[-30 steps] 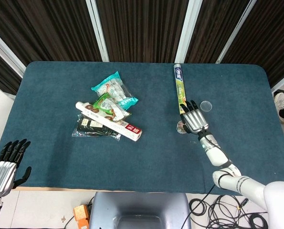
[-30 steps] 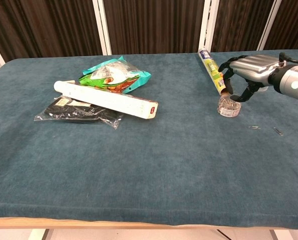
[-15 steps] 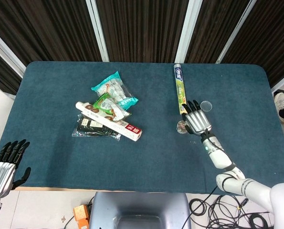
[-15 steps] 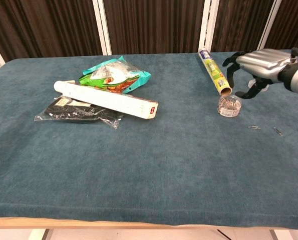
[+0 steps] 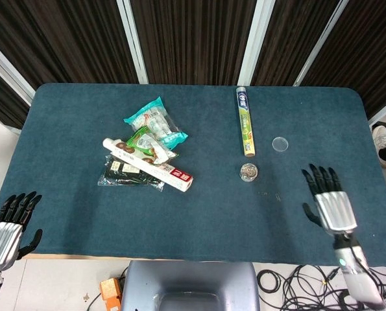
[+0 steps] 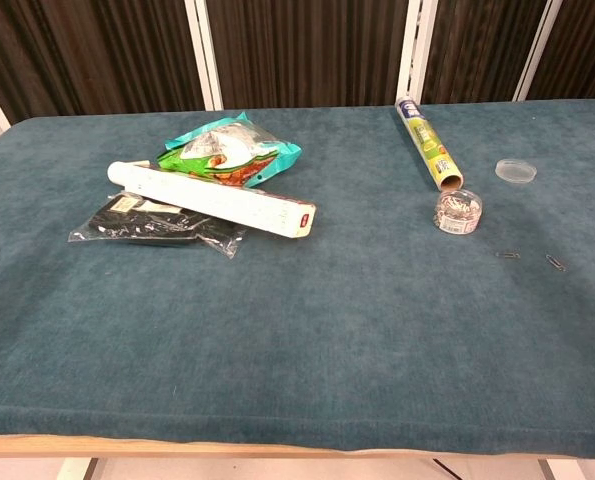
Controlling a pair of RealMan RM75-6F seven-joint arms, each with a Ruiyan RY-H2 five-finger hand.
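Now clip tub (image 5: 248, 171) – well apart from right robot hand (image 5: 328, 203).

Left of the silver, black-fingered right robot hand (image 5: 327, 202), the desk (image 5: 205, 214) is dark teal; a clear tub (image 5: 248, 171) holds silvery clips, beside a yellow-green tube (image 5: 245, 120). Farther left lie teal-green snack bags (image 5: 155, 126).

Each robot hand, left (image 5: 3, 234) and right (image 5: 329, 202), has a silver metal back and black fingers; a pale wrist shows below the right.
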